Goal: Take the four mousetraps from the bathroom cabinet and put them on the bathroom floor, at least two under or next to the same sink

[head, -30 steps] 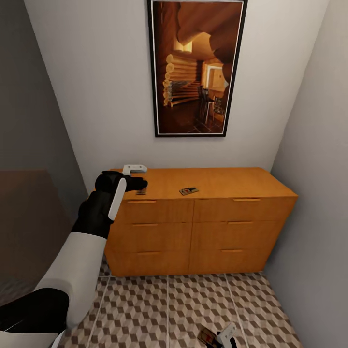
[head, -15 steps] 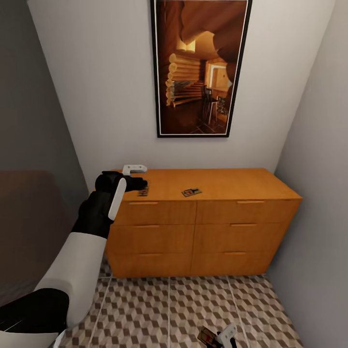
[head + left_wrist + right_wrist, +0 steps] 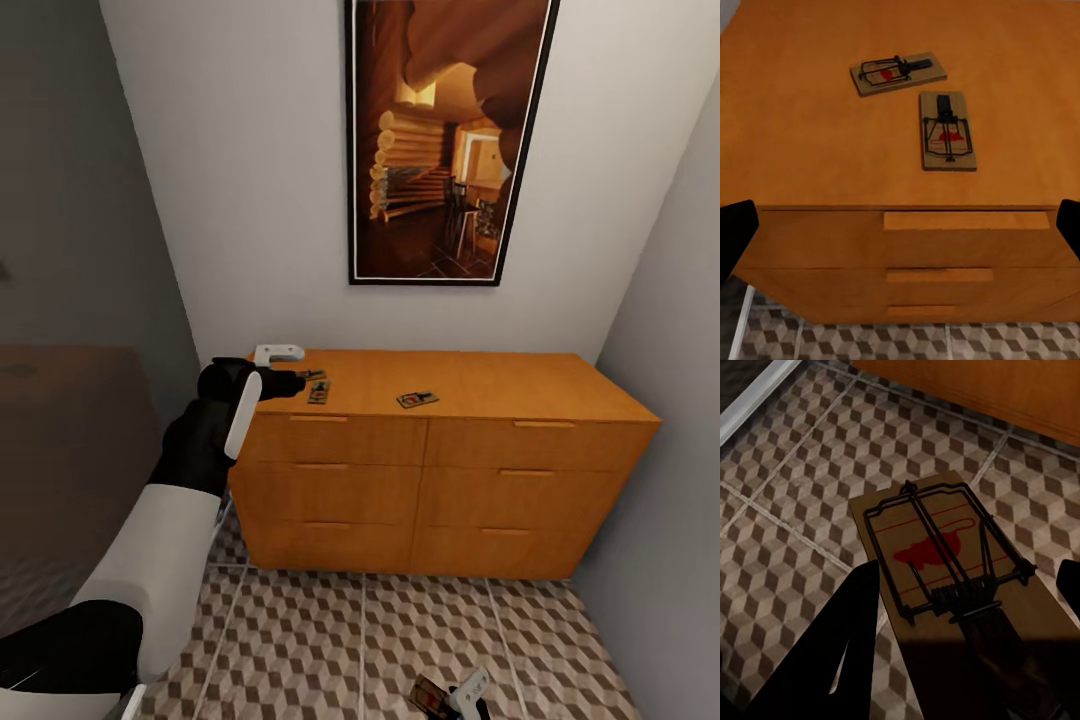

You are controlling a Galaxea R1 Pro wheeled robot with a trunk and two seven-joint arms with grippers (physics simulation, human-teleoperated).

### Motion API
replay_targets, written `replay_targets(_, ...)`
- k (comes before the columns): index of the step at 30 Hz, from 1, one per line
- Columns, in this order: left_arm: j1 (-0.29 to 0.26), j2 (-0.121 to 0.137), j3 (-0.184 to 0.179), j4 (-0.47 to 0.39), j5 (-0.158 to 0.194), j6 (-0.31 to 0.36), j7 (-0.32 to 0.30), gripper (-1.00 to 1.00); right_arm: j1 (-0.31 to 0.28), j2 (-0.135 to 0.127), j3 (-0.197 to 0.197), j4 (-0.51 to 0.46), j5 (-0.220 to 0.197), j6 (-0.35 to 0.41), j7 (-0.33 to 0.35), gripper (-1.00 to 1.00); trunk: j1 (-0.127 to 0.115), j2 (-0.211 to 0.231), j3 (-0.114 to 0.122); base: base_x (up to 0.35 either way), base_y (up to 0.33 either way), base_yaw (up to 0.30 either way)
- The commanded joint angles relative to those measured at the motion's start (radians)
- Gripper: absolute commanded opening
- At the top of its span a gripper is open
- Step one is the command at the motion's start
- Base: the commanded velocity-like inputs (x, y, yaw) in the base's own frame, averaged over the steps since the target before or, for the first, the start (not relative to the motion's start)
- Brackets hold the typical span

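From the head camera, the cabinet [image 3: 440, 455] stands against the white wall under a tall framed picture [image 3: 447, 140], its two columns of three drawers facing the robot. Three mousetraps lie on its top: a pair [image 3: 317, 385] close together near the left end and a third mousetrap [image 3: 417, 399] further toward the middle, well apart from the pair. The left gripper [image 3: 285, 368] is held out at the cabinet's left corner, just beside the pair; from here I cannot tell how its fingers stand. The bathroom floor [image 3: 330, 640] with its cube-pattern tiles spreads in front of the drawers. At the bottom edge the right gripper [image 3: 455, 697] shows with a fourth mousetrap [image 3: 430, 695] at it, above the tiles.

In the left wrist camera, the two traps of the pair rest flat on the orange-brown top, the nearer trap [image 3: 947, 130] pointing toward the drawer front and the farther trap [image 3: 897, 72] lying crosswise just beyond it, not touching. The dark fingertips [image 3: 736, 232] sit wide apart at either side of the picture, with nothing between them.

In the right wrist camera, the fourth trap, with its wire spring and red mark, runs back between the dark fingers [image 3: 851, 637], which are clamped on its near end, holding it over the tiled floor
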Motion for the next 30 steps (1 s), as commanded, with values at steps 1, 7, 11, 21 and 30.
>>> replay_targets(1,-0.001,0.000,-0.001,0.000,0.008,0.004,0.009,1.00,-0.001,0.000,-0.007,0.000,0.004,-0.002,0.004,-1.00,0.000,-0.001,-0.001,0.000,0.000,0.017)
replay_targets(7,0.001,0.000,-0.002,0.026,0.008,0.004,0.008,1.00,-0.001,0.000,-0.006,0.000,0.004,-0.002,0.003,-1.00,0.000,-0.001,-0.001,0.000,0.000,0.007)
replay_targets(11,0.001,-0.001,-0.006,0.045,0.008,0.004,0.008,1.00,-0.001,0.001,-0.006,0.000,0.004,-0.002,0.002,-1.00,0.000,-0.001,-0.001,0.026,0.000,0.001)
replay_targets(21,0.001,-0.002,-0.029,0.059,0.007,0.006,0.007,1.00,-0.001,0.002,-0.006,0.000,0.004,-0.002,0.000,-1.00,0.000,-0.001,-0.001,0.079,-0.019,0.000)
replay_targets(30,0.001,-0.002,-0.048,0.059,0.007,0.007,0.007,1.00,-0.001,0.003,-0.006,0.000,0.004,-0.001,-0.001,-1.00,0.000,-0.001,-0.001,0.005,-0.002,0.000)
